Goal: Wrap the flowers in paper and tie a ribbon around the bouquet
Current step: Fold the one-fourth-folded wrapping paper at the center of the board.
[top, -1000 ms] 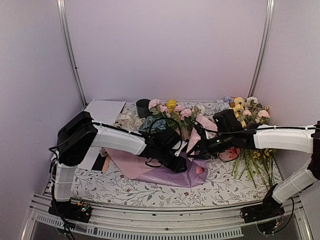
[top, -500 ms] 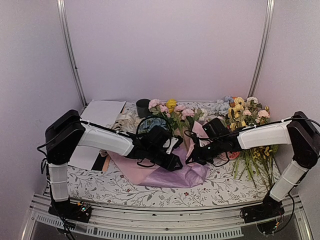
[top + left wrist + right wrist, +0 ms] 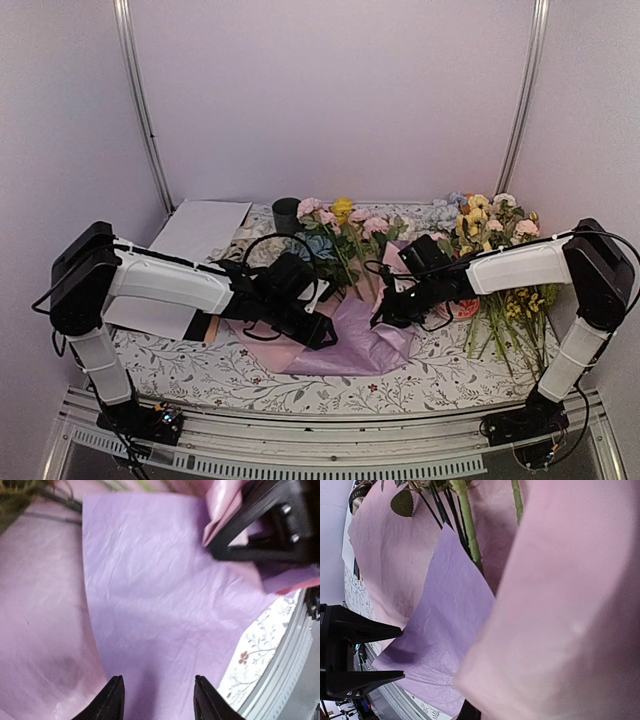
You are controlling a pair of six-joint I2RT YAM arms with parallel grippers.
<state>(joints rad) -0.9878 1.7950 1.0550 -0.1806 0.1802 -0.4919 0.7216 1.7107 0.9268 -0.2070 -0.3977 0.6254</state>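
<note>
- Your right gripper [image 3: 388,312] is clamping shut on the pinkish edge of the paper [image 3: 345,350], lifting that flap so it's curling over the stems [image 3: 469,535].
- Your left gripper [image 3: 158,692] is hovering over the lilac sheet with its jaws partly apart, gripping nothing. My guess is it's lining up to pin or grab the near side.
- The flowers [image 3: 340,225] are lying on the paper on the counter [image 3: 230,375], blooms toward the back wall.
- The wrap is looking only half folded, so tying's a long way off.

High rear camera facing the back wall [image 3: 330,100], 2 wrist cameras close above, all 3 sharing the paper [image 3: 350,345]
</note>
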